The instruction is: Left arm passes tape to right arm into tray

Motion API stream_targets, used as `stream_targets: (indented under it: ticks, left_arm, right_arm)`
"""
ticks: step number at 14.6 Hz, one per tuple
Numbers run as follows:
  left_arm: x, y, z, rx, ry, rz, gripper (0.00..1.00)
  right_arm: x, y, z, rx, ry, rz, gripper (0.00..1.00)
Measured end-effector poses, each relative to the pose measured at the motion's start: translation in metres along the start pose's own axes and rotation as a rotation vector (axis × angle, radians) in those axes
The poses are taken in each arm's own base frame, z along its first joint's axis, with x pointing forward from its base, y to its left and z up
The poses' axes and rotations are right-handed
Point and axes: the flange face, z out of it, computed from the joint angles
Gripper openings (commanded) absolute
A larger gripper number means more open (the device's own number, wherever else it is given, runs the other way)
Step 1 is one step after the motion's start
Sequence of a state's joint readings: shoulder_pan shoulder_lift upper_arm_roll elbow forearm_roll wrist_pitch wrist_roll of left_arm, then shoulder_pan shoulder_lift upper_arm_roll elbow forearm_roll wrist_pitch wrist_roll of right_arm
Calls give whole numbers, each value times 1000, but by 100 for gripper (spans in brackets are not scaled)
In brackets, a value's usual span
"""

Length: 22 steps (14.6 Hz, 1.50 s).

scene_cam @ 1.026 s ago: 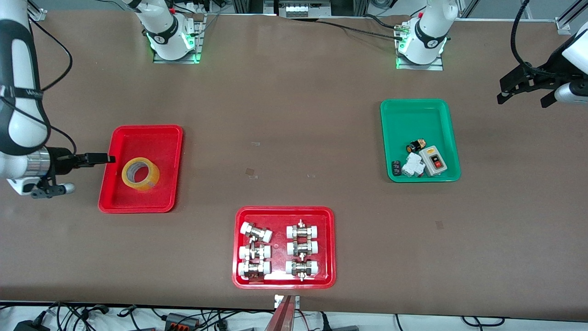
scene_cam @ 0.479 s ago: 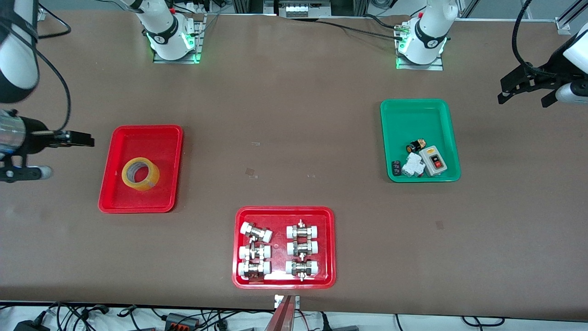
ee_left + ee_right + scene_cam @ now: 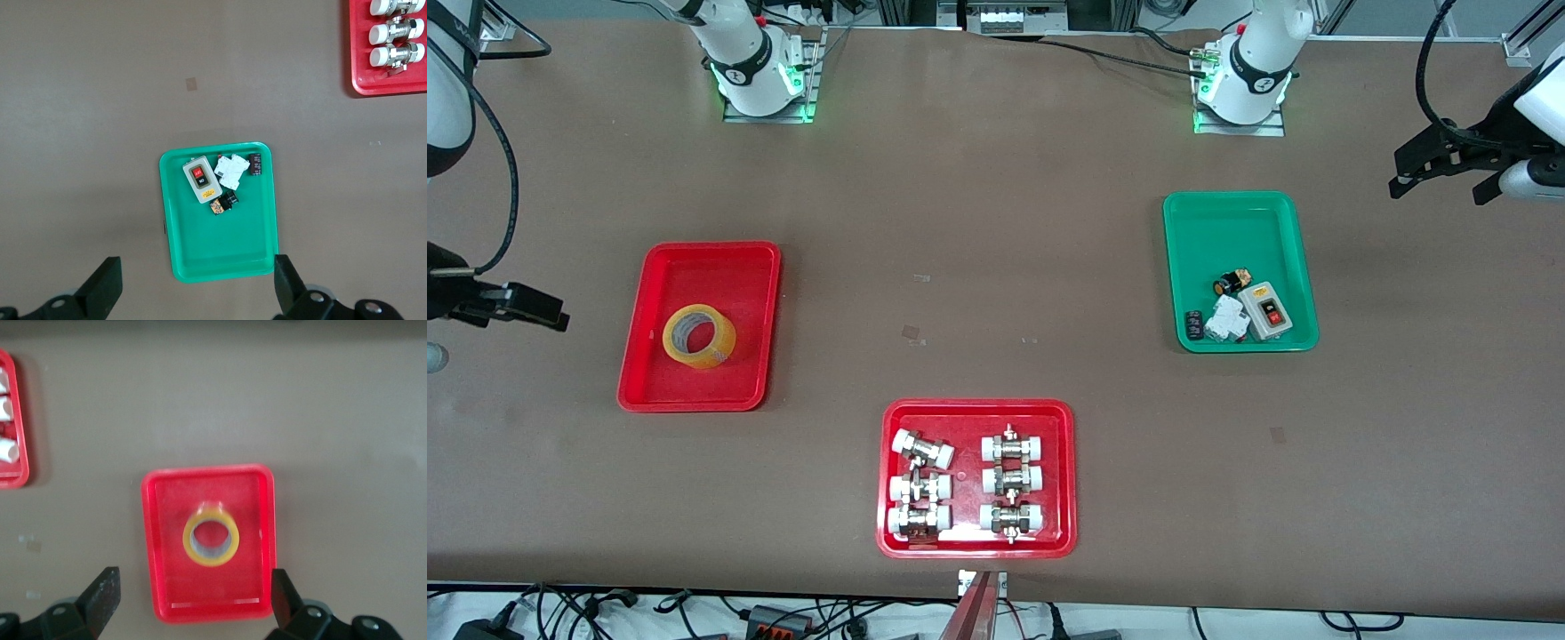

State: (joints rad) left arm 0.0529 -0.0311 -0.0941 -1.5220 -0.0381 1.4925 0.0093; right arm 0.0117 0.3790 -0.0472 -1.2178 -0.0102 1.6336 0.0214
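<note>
- The tape (image 3: 698,337) lies flat, core upward, in the plain red tray (image 3: 734,258), which sits toward the right arm's end of the table; nothing touches the roll.
- A second red tray (image 3: 1065,471), nearer the front camera, holds six white-capped metal fittings (image 3: 920,484) in two columns.
- The green tray (image 3: 1232,222), toward the left arm's end, holds a grey switch box (image 3: 1268,310) with a red button, a white breaker (image 3: 1225,319) and two small dark parts, all clustered at its end nearest the front camera.
- The right gripper (image 3: 538,308) hangs over bare table just beside the plain red tray, fingers apart and empty.
- The left gripper (image 3: 1440,182) waits over the table's end, past the green tray, fingers spread wide and empty.
</note>
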Motion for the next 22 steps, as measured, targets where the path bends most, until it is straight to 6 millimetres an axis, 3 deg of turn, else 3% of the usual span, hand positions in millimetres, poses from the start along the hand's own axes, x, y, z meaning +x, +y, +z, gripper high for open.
stream_targets:
  ticks: [3,9,14,22]
  left_arm:
    - [-1,-2,-3,1,-3,-4,100]
    - [-5,-11,-3,28,-33,-18,100]
    - [-5,-12,-3,28,-33,-19,100]
    - [-5,-12,-3,28,-34,-19,100]
  right_arm:
    - [-9,7,14,0,24,13,100]
    - [-49,10,-26,7,12,14,100]
    - [-69,10,-10,10,-29,-13,100]
    - [-92,7,-13,15,-34,-26,100]
